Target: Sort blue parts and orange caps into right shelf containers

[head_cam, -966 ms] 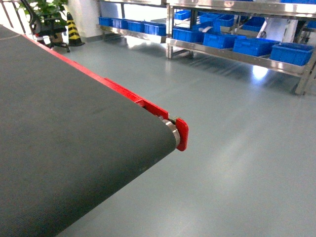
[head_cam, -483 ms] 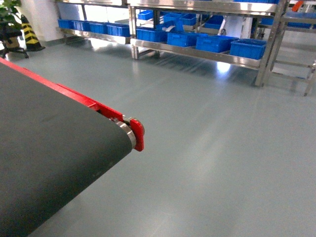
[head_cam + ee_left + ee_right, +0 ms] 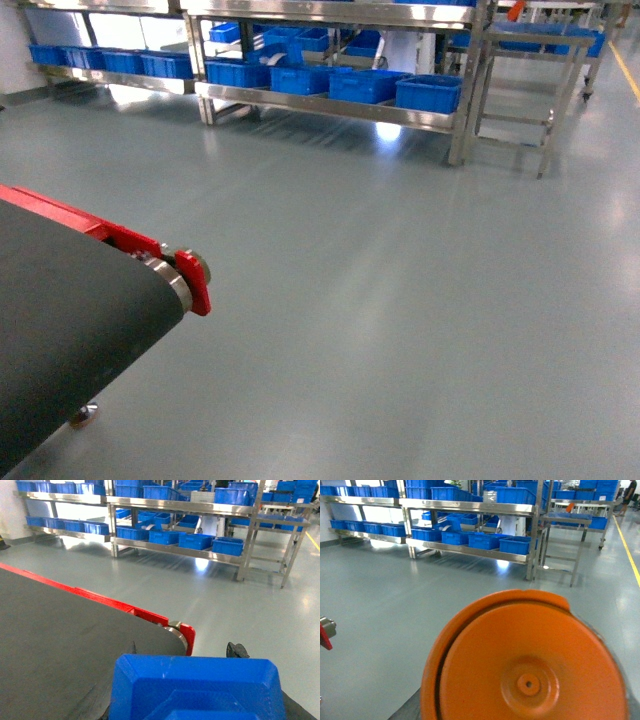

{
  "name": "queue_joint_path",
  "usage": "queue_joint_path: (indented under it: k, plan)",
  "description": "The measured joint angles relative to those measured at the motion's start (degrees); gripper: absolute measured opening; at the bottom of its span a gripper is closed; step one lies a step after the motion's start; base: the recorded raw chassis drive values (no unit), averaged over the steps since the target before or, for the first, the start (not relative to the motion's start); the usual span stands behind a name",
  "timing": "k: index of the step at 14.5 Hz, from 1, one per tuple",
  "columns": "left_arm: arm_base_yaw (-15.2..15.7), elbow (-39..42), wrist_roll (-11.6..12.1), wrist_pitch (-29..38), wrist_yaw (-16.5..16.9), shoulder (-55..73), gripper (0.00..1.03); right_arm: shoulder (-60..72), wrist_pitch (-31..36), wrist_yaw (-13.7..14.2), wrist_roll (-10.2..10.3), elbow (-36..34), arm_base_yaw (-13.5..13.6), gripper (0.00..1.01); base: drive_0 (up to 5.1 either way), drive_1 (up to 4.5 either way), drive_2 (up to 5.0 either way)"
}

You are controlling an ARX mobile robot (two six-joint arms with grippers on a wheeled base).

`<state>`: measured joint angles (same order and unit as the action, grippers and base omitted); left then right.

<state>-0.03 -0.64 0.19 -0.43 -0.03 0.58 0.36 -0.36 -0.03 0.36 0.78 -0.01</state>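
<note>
Orange cap fills right wrist view, blue part the left, both tool states untellable; drive steadily toward blue crates at 1 o'clock, loads level.

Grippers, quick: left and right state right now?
Left gripper: jaw tips visible; a blue part fills its wrist view, probably held, grip cannot be told.
Right gripper: jaws not visible; an orange cap fills its view, same.
</note>
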Motion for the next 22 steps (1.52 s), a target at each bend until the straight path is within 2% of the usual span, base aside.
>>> queue_joint_path:
  k: [22]
  plan:
    - [-0.15, 0.00, 0.00, -0.02, 0.17, 0.00, 0.42, 0.00, 0.00, 0.15, 0.00, 0.00, -0.02, 0.46, -1.7, -1.73, -1.7]
